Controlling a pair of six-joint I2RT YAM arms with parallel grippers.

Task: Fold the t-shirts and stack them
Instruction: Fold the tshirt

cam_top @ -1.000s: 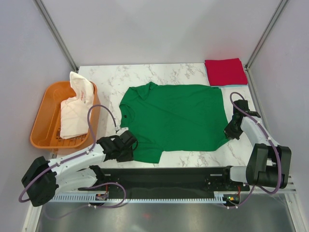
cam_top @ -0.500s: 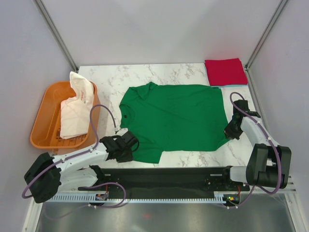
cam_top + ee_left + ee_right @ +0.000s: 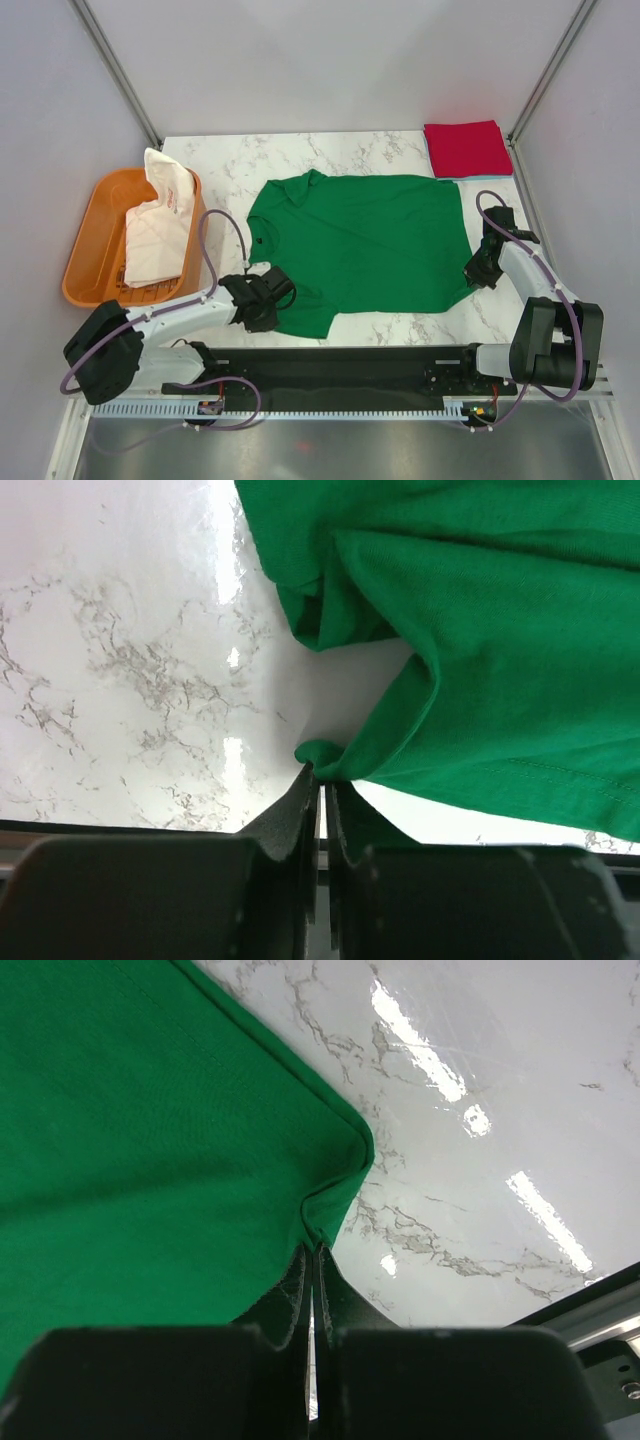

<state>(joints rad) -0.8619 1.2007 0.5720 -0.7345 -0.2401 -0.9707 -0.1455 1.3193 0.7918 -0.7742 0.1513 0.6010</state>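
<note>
The bright green t-shirt (image 3: 360, 248) lies spread flat on the marble table. My left gripper (image 3: 272, 300) is at its near-left edge, shut on a small bunched fold of the green cloth (image 3: 322, 752), which lifts off the table there. My right gripper (image 3: 471, 272) is shut on the shirt's near-right corner (image 3: 335, 1200). In the wrist views the left gripper (image 3: 322, 775) and the right gripper (image 3: 313, 1252) each show both fingers pressed together on green fabric. A folded red t-shirt (image 3: 466, 148) lies at the back right with a pale blue edge (image 3: 470, 178) under it. The white t-shirt with red print (image 3: 158, 225) is heaped in the tub.
The orange plastic tub (image 3: 88, 215) stands on the table's left end, beside my left arm. Bare marble (image 3: 230, 165) shows behind and left of the green shirt. Frame posts run up at both back corners. A black rail crosses the near edge.
My left gripper has slid right onto the green shirt's near-left edge and closed on a fold of it. The right arm and the shirts have not moved.
</note>
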